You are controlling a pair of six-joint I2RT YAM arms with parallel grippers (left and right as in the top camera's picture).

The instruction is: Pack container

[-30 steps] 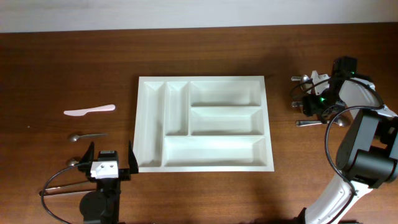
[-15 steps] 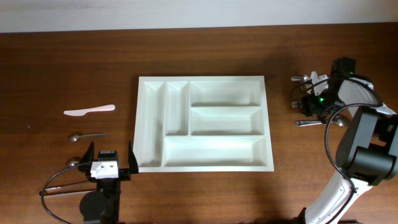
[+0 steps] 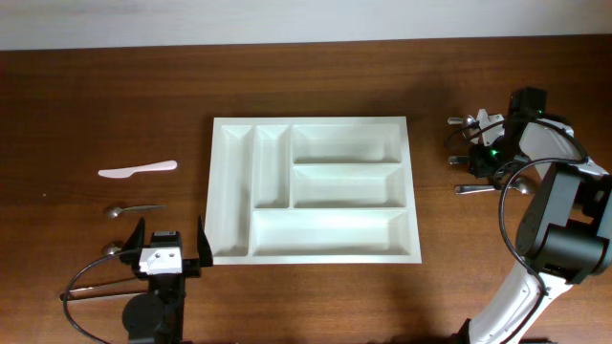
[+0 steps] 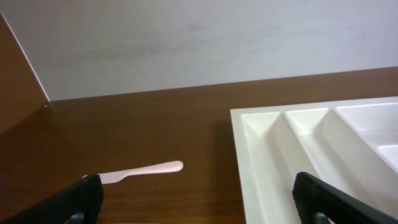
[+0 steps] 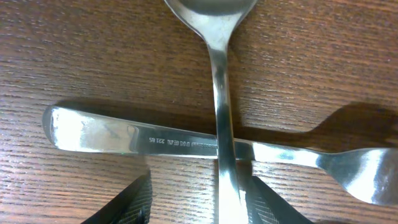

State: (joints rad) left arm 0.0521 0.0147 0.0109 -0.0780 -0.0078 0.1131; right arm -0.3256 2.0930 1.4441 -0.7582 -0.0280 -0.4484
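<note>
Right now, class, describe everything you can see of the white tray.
The tray is a white, plastic-looking rectangle lying flat on the brown wooden table, near its middle. Raised walls split it into five compartments: two narrow ones on its left, three wide ones beside and below. All are empty; nothing else visibly touches it.

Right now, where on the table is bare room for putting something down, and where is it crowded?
Bare wood runs between the white cutlery tray and the far edge of the table, and between the tray and the pink plastic knife. All five compartments are empty. Crowded: crossed metal cutlery under the right end effector, spoons near the left end effector.
</note>
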